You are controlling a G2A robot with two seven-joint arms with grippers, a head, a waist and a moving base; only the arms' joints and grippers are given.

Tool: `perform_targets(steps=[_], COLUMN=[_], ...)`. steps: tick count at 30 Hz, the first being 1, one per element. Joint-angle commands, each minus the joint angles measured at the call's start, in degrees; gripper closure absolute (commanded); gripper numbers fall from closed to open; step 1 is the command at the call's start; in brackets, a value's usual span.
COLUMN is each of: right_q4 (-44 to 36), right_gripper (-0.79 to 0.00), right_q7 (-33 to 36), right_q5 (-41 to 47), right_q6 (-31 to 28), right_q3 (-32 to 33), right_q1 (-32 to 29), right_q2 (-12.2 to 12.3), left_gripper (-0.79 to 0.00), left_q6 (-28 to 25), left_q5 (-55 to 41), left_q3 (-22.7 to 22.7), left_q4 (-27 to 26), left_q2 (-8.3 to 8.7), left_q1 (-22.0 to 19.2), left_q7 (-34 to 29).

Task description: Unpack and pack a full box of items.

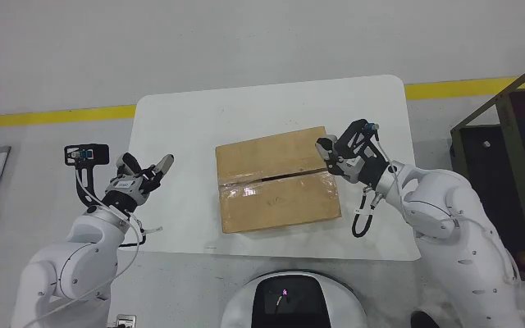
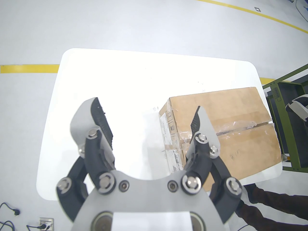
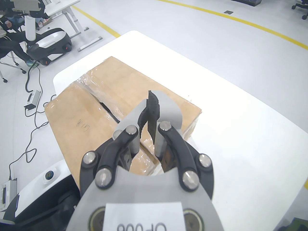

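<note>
While the box (image 1: 277, 179) lies flaps closed, right gripper (image 3: 150, 106) pinched together, empty, over its end, left gripper (image 2: 147, 111) spread wide, empty, well apart.

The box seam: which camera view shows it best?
The top view: the taped seam runs almost in full across the closed box. The right wrist view shows it nearer, but the right gripper hides part. The left wrist view shows it slanted, partly behind the left gripper.

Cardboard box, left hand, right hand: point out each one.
cardboard box (image 1: 277, 182): top view, middle of its taped top.
left hand (image 2: 146, 104): left wrist view, the gap midway between its open fingertips.
right hand (image 3: 148, 99): right wrist view, where its shut fingertips meet, above the box.
</note>
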Motion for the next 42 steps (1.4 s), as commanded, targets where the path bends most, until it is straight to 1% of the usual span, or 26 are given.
perform_targets(steps=[1, 2, 3, 4, 5, 42], right_q4=[0.0, 0.0, 0.0, 0.0, 0.0, 0.0], right_gripper=[0.000, 0.000, -0.028, -0.351, -0.742, -0.742], right_q7=[0.0, 0.0, 0.0, 0.0, 0.0, 0.0], right_q5=[0.0, 0.0, 0.0, 0.0, 0.0, 0.0], right_q6=[0.0, 0.0, 0.0, 0.0, 0.0, 0.0], right_q3=[0.0, 0.0, 0.0, 0.0, 0.0, 0.0], right_q1=[0.0, 0.0, 0.0, 0.0, 0.0, 0.0], right_q2=[0.0, 0.0, 0.0, 0.0, 0.0, 0.0], left_gripper=[-0.785, -0.785, -0.785, -0.785, -0.785, -0.785], left_q6=[0.0, 0.0, 0.0, 0.0, 0.0, 0.0], left_q5=[0.0, 0.0, 0.0, 0.0, 0.0, 0.0], left_q3=[0.0, 0.0, 0.0, 0.0, 0.0, 0.0], left_q4=[0.0, 0.0, 0.0, 0.0, 0.0, 0.0], left_q2=[0.00, 0.00, 0.00, 0.00, 0.00, 0.00], left_q1=[0.0, 0.0, 0.0, 0.0, 0.0, 0.0], left_q7=[0.0, 0.0, 0.0, 0.0, 0.0, 0.0])
